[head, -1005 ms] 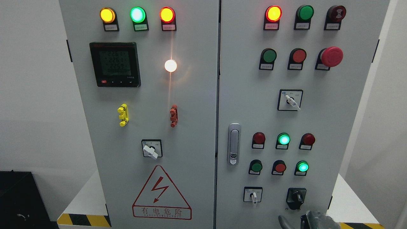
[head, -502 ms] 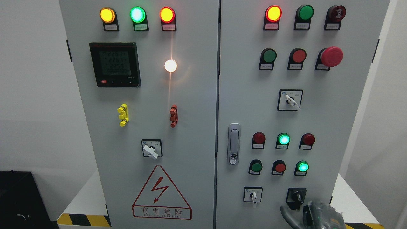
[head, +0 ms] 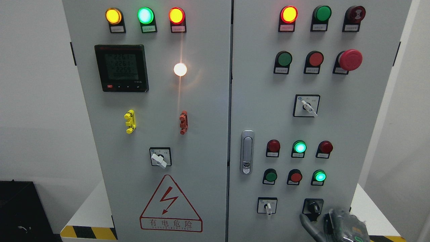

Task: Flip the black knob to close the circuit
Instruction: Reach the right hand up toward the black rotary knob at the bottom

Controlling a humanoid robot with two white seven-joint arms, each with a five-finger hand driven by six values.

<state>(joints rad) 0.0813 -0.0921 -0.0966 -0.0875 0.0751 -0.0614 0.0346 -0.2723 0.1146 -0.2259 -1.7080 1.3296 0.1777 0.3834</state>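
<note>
A grey cabinet [head: 201, 134] with two doors is seen filling the frame, with the right hand [head: 339, 227] raised at its lower right corner. Whether the hand is spread or curled cannot be told, as most of it is cut off by the bottom edge; one grey finger [head: 306, 224] is seen pointing up. The black knob [head: 313, 208] is set just above and to the left of the hand, the fingertip being right beside its lower edge. A white switch [head: 267, 207] is mounted farther left of the hand, and an unlit green lamp [head: 319, 176] is placed above it.
</note>
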